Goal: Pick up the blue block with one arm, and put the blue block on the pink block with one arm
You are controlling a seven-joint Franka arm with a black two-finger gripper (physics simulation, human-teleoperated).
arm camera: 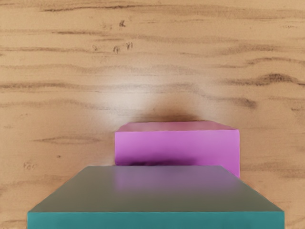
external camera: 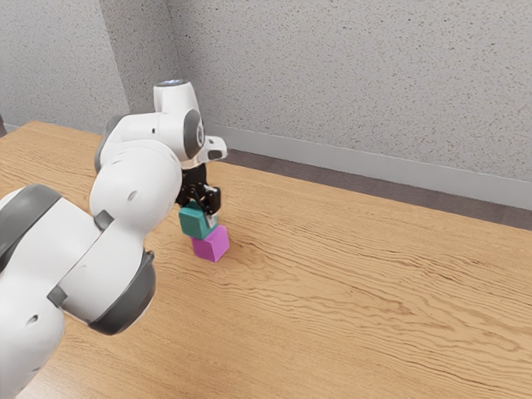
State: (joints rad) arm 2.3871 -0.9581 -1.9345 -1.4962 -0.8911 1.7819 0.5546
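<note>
Teal block (external camera: pixel 198 221) in the gripper's (external camera: pixel 201 205) tight grasp, right beneath it, just above pink block (external camera: pixel 211 244).

Walls: grey, speckled walls (external camera: pixel 374 75) that meet in a corner behind the counter.
Baseboard: a pale grey strip (external camera: pixel 399 169) along the foot of the wall.
Floor: a dark band (external camera: pixel 432 195) between baseboard and counter edge.
Counter: light wood (external camera: pixel 374 291) with wavy grain.
Light: soft and even, with a faint sheen on the wood (arm camera: pixel 143 95).
</note>
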